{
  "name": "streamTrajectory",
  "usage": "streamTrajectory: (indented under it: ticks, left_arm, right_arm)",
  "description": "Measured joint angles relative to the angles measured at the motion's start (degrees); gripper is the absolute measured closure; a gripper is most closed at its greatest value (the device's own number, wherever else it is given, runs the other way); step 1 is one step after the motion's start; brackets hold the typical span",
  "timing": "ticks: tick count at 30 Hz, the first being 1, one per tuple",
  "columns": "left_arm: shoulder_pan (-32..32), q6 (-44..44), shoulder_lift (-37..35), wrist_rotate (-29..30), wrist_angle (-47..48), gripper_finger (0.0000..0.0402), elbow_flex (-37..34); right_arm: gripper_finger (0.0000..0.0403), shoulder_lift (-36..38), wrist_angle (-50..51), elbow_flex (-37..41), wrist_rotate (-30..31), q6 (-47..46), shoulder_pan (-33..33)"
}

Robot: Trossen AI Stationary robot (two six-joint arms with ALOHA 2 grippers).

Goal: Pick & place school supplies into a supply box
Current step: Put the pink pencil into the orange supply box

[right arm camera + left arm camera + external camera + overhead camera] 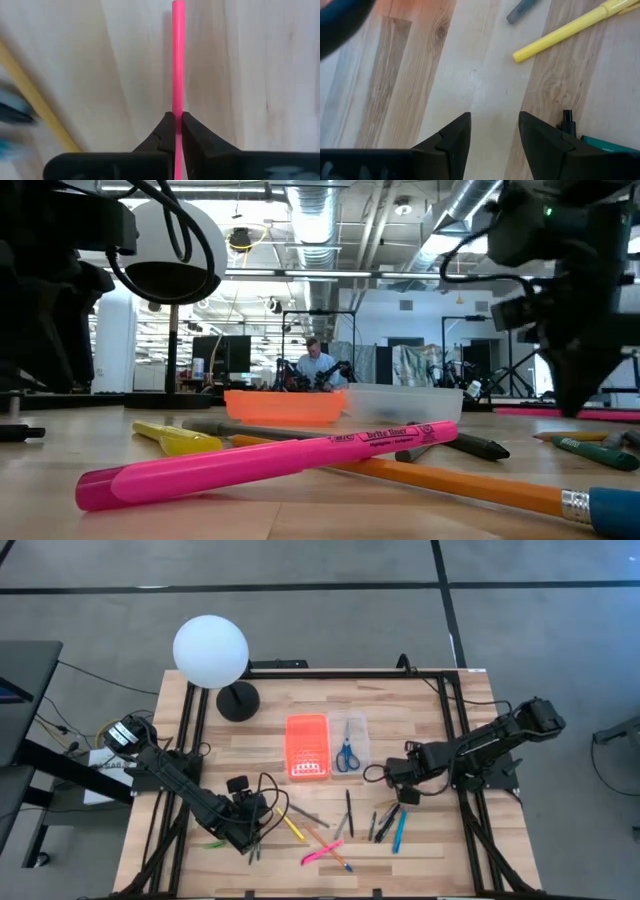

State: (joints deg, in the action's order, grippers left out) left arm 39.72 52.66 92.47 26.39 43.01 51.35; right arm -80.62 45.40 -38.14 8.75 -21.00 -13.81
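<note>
The supply box lies open at mid-table. Its orange lid [307,747] sits beside the clear tray [350,745], which holds blue-handled scissors [346,755]. Pens and markers lie scattered on the near half of the table, among them a pink marker [322,853], a yellow one [292,828] and a blue pen [400,830]. My right gripper [405,795] is right of the box and shut on a thin pink pen [178,50]. My left gripper [495,131] stands open over bare wood at the near left. A yellow marker [565,30] lies ahead of it and a green one [607,146] beside one finger. My right gripper pinches the thin pink pen's shaft [178,102] between its two fingers. The fingers come from above, pointing down, and lie across the pen. The pen runs straight out past the fingers. Whether it is clear of the table I cannot tell.
A white globe lamp [210,652] on a black base [238,700] stands at the far left. Loose cables [270,790] trail near my left arm. A black frame [450,700] edges the table. Bare wood lies between the box and the scattered pens.
</note>
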Motion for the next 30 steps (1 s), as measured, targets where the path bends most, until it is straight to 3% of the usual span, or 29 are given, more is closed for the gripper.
streamTrajectory:
  ticks: [8, 17, 24, 30]
  left_arm:
    - [0.13, 0.04, 0.00, 1.53, -0.02, 0.0239, 0.00]
    - [0.15, -0.21, 0.00, 2.14, 0.00, 0.0239, 0.00]
    - [0.15, -0.26, 0.00, 2.55, -0.01, 0.0239, 0.00]
    - [0.15, -0.30, 0.00, 3.44, -0.05, 0.0239, 0.00]
  right_arm:
    - [0.0402, -0.13, 5.55, -2.45, 1.74, -0.45, 0.05]
    - [0.0403, -0.03, 14.35, -9.80, 11.45, -3.52, 1.67]
    - [0.0403, -0.02, 7.01, -16.47, 11.25, -2.57, 7.94]
    - [0.0403, -0.11, -7.26, -17.63, 3.55, -2.54, 14.96]
